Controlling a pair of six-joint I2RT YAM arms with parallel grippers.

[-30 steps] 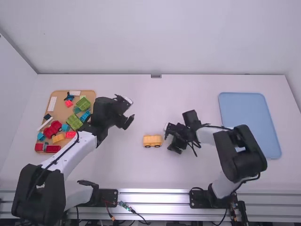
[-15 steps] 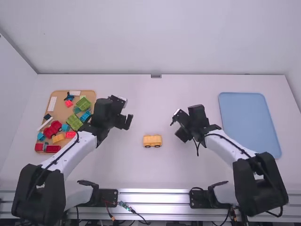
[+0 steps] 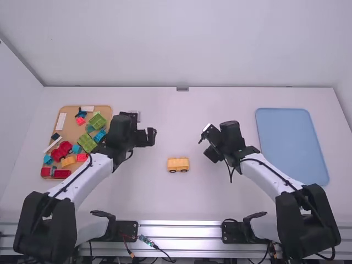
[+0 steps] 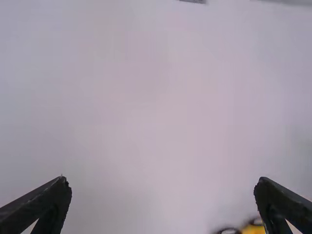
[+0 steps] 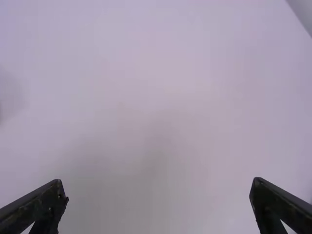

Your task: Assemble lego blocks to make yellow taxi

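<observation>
Left claw (image 3: 147, 132), right claw (image 3: 209, 149) open; yellow lego car (image 3: 178, 164) inward from tabletop (image 3: 181, 203) front edge, cropped in left wrist view.

A yellow car (image 3: 178, 163) is sporting black wheels (image 3: 184, 171). Red, green and blue blocks (image 3: 87, 143) are brightening a tan board (image 3: 70, 130), and a tray (image 3: 291, 146) is showing plain blue.
</observation>
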